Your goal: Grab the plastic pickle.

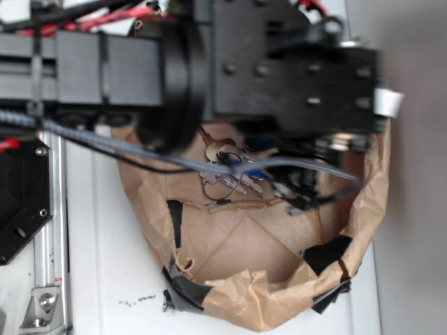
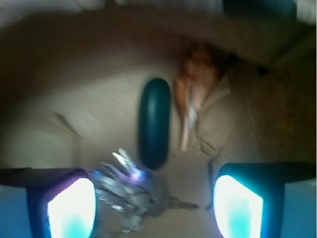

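Wrist view: you see the smooth, glossy dark green oblong plastic pickle [image 2: 154, 123] lying lengthwise on the brown paper lining, ahead of the claw [image 2: 154, 206] and roughly centred between its two pads [image 2: 72, 208]. The claw stands wide, holding nothing. A silver key bunch [image 2: 130, 191] lies between the pads, just below the pickle's near end; whether they touch you cannot tell through the blur. An orange-brown tapered toy [image 2: 193, 94] lies just beside the pickle on its right. In the exterior view, the black robot arm [image 1: 209, 70] hangs over a crumpled brown paper bowl [image 1: 237, 296] on the white surface [image 1: 105, 265], hiding the pickle; the keys show beneath it.
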Controlling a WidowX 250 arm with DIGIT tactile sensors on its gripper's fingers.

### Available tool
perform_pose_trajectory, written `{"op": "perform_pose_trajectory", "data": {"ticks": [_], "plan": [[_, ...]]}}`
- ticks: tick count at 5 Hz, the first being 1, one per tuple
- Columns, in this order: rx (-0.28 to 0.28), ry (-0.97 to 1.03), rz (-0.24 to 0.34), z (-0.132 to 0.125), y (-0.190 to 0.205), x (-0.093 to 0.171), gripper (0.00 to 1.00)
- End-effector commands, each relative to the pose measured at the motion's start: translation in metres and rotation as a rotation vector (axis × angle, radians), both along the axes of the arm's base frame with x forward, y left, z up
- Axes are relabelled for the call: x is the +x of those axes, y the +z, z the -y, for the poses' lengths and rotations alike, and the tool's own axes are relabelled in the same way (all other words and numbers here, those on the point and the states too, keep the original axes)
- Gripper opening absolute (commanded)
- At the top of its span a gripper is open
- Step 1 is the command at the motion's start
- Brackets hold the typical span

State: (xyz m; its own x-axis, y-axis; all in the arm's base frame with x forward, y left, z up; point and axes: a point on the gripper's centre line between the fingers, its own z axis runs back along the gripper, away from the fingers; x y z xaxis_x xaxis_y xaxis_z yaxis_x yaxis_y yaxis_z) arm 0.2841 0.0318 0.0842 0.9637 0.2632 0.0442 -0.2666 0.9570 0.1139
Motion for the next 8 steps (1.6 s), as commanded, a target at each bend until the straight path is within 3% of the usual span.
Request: {"op": "perform_pose_trajectory", "data": {"ticks": [1, 2, 3, 4, 5, 6, 7, 8], "plan": [[0.026, -0.133, 0.114, -0.002, -0.02, 0.04, 1.0], [-0.024, -0.138, 0.08, 0.012, -0.04, 0.051, 1.0], [-0.035, -0.138, 0.017, 0.021, -0.061, 0.043, 1.0], [-0.065, -0.103, 0.002, 0.021, -0.063, 0.036, 0.0], [-0.044, -0.138, -0.008, 0.024, -0.059, 0.03, 0.0], [-0.075, -0.193, 0.013, 0.037, -0.055, 0.009, 0.0], [-0.072, -0.205, 0.012, 0.041, -0.054, 0.005, 0.0], [-0.082, -0.333, 0.004, 0.038, -0.027, 0.016, 0.0]]}}
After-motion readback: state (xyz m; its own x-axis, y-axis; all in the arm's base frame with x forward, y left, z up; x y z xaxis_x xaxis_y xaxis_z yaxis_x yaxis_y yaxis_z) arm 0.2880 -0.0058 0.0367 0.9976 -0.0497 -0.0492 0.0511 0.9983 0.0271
